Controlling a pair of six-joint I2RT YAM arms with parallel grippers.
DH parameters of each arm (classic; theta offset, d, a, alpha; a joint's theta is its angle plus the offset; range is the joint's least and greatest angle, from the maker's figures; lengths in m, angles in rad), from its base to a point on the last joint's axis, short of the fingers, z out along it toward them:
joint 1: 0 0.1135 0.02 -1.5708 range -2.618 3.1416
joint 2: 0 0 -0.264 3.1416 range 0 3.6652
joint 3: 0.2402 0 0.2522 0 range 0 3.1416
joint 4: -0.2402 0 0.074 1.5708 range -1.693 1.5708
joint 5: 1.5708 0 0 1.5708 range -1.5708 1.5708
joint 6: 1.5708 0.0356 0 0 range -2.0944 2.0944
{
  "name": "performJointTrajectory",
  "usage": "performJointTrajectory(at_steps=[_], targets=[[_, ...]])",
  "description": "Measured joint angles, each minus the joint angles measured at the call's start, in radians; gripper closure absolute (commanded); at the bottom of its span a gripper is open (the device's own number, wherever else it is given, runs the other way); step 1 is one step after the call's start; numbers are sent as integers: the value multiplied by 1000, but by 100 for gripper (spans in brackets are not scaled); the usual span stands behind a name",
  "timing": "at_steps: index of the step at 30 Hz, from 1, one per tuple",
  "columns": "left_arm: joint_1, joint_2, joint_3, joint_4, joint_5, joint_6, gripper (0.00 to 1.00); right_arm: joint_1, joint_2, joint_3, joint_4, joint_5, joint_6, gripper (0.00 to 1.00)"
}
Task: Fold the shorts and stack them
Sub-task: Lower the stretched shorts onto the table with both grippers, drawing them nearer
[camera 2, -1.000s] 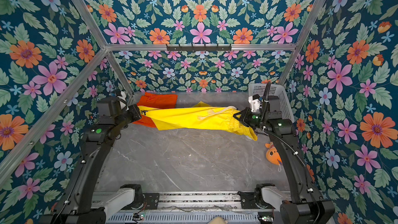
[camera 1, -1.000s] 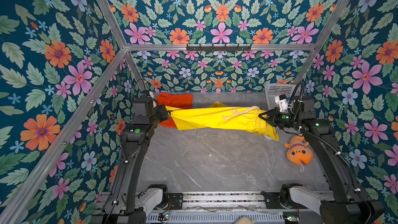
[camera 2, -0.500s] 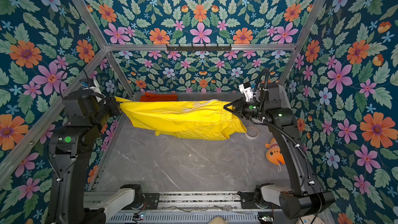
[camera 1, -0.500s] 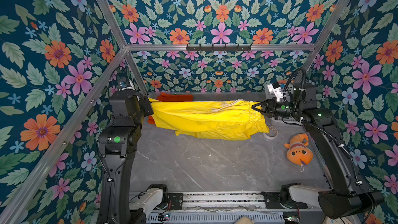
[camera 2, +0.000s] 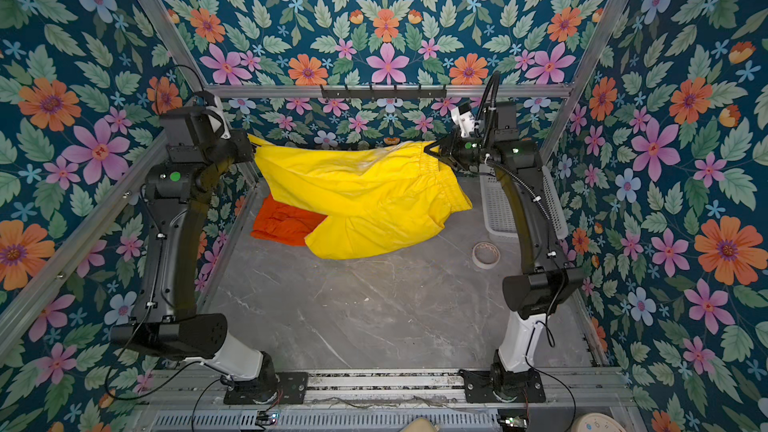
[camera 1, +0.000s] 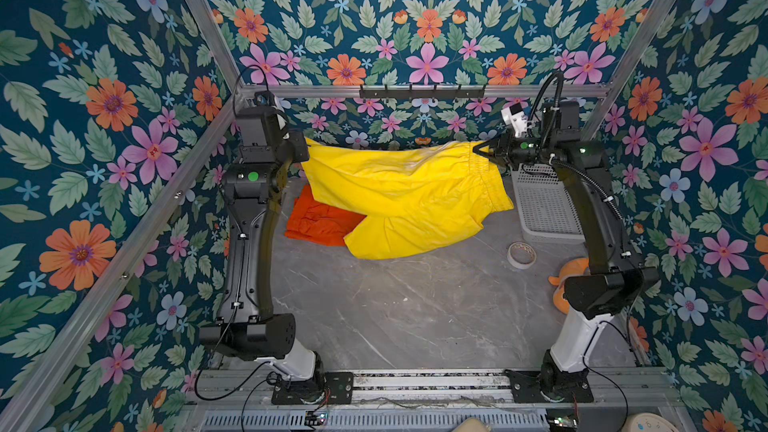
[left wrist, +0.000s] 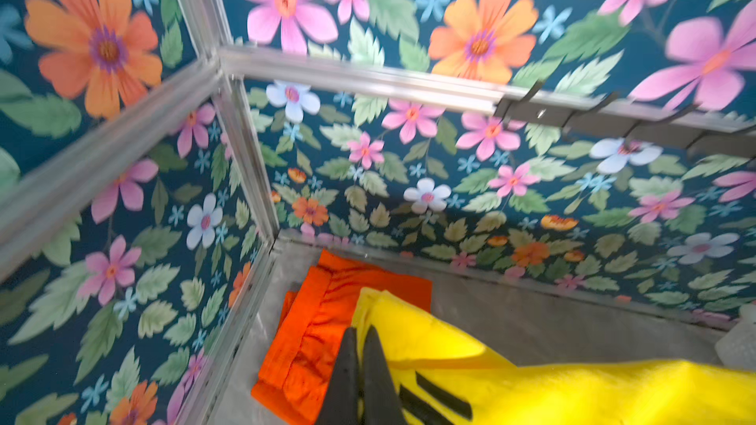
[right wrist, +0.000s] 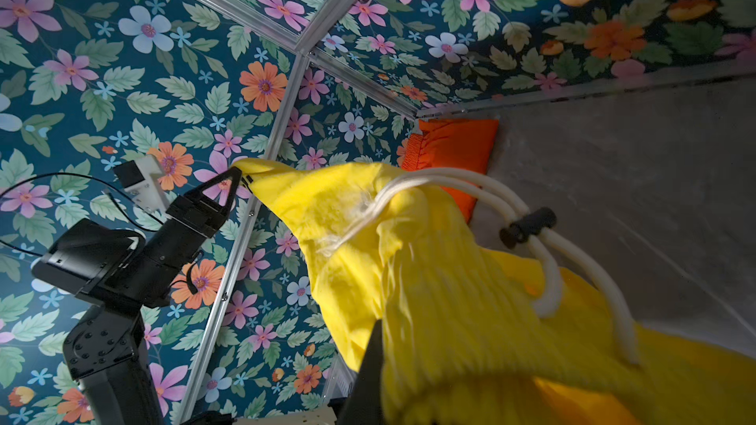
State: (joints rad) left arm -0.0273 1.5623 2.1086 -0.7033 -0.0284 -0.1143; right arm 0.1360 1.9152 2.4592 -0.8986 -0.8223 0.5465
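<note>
Top views show the yellow shorts (camera 1: 407,197) stretched aloft between left gripper (camera 1: 304,145) and right gripper (camera 1: 478,150), both clamped on them, above orange shorts (camera 1: 316,218).

Grey marbled worktop (camera 1: 415,317). Orange shorts (camera 1: 316,218) lie folded flat in the far left corner, close to the wall. A pale perforated basket (camera 1: 544,205) sits at the far right. A tape roll (camera 1: 521,255) lies flat just in front of the basket. An orange plush fish (camera 1: 575,270) is at the right edge, partly hidden.
</note>
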Motion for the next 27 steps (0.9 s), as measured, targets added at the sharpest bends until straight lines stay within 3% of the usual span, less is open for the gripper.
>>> performJointTrajectory(at_steps=[3,5,10,15,21,27], targets=[[1,-105,-65,74,3,8,100,0,26,158,-61,-9,-24,100],[1,-201,-172,127,3,11,100,2,-29,89,-56,-32,-34,100],[1,-412,-525,182,1,15,100,11,-301,-558,85,-63,-21,100],[1,-567,-917,165,5,-24,100,11,-479,-1021,166,-47,-19,100],[1,-637,-1224,133,56,-136,100,11,-589,-1402,183,10,-27,100],[1,-613,-1326,119,98,-219,98,11,-665,-1599,223,67,-26,100]])
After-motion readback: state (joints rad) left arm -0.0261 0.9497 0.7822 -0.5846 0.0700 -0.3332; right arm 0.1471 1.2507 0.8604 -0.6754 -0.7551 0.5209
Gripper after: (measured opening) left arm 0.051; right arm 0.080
